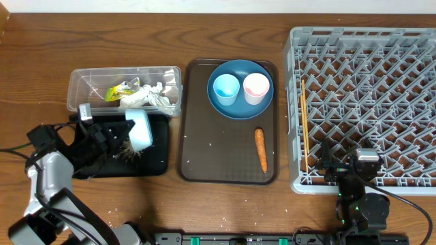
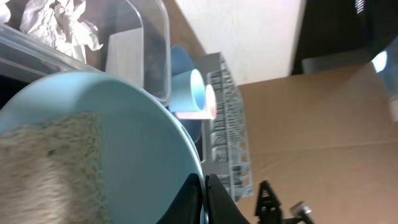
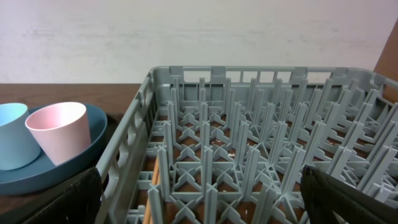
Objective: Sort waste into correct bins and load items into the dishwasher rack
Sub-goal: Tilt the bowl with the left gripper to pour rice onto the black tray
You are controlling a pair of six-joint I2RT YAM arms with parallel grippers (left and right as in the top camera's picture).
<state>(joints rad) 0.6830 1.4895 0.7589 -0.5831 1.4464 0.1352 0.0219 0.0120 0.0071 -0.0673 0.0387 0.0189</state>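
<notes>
My left gripper (image 1: 122,133) is shut on the rim of the light-blue bowl (image 1: 140,129), which is tipped on its side over the black tray (image 1: 161,162). In the left wrist view the bowl (image 2: 118,137) fills the lower left of the frame, with rice (image 2: 43,168) clinging inside and my left gripper (image 2: 206,182) pinching its edge. The clear tub (image 1: 76,87) holds crumpled tissue (image 1: 155,96) and a yellow-green wrapper (image 1: 122,90). The dark-blue plate (image 1: 238,113) carries a light-blue cup (image 1: 226,88) and a pinkish cup (image 1: 256,87). A carrot (image 1: 261,150) lies nearby. My right gripper (image 3: 211,190) stands open at the front edge of the grey rack (image 1: 368,102).
The plate and carrot rest on a brown serving tray (image 1: 204,156) between the bins and the rack. Two thin wooden sticks lie along the rack's left side. A few rice grains dot the tray and the table front.
</notes>
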